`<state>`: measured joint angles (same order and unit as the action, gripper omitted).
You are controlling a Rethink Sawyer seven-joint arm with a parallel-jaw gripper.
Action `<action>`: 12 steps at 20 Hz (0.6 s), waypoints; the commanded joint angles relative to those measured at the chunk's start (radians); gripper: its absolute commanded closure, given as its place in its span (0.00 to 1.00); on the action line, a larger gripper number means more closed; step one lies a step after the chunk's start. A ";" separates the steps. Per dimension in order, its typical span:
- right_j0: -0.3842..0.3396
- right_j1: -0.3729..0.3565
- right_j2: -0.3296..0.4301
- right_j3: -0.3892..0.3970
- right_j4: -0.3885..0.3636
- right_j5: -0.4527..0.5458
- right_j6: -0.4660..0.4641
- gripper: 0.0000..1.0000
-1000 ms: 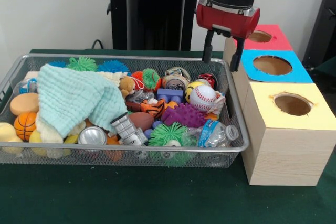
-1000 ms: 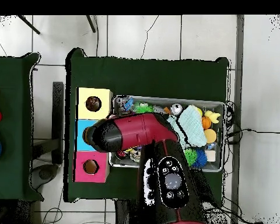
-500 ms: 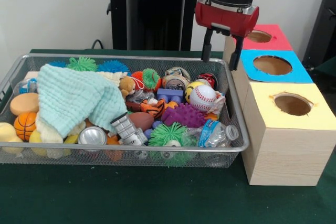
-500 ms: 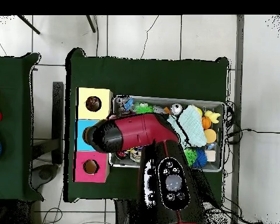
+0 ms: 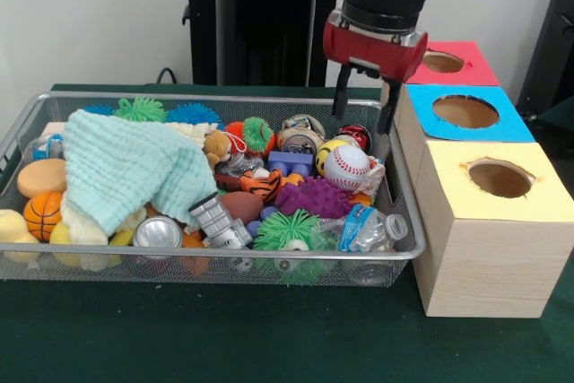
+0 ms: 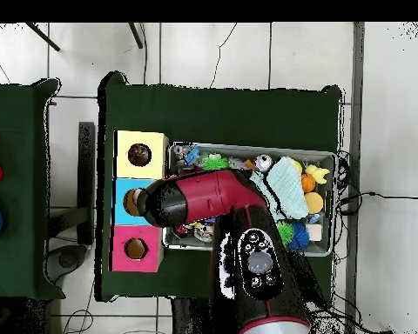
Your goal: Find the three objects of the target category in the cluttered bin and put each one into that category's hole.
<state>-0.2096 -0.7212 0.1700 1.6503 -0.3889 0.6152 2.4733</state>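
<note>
Front view: our gripper (image 5: pixel 364 105) hangs wide and empty over the bin's (image 5: pixel 405 221) box-side rim, poised to search; candidates like the baseball (image 5: pixel 346 166) lie below.

The end effector (image 5: pixel 363 110) hangs empty, fingers apart, above the wire bin's (image 5: pixel 405 221) far corner beside the blue-topped box (image 5: pixel 466 112).
</note>
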 commanded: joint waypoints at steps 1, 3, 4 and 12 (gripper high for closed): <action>-0.037 0.105 0.053 -0.047 -0.114 0.042 -0.213 0.00; -0.038 0.126 0.059 -0.077 -0.128 0.047 -0.220 0.00; -0.040 0.140 0.064 -0.093 -0.137 0.046 -0.227 0.00; -0.030 0.208 0.097 -0.190 -0.174 0.086 -0.259 0.00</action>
<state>-0.2199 -0.5998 0.1718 1.5633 -0.4933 0.6150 2.4733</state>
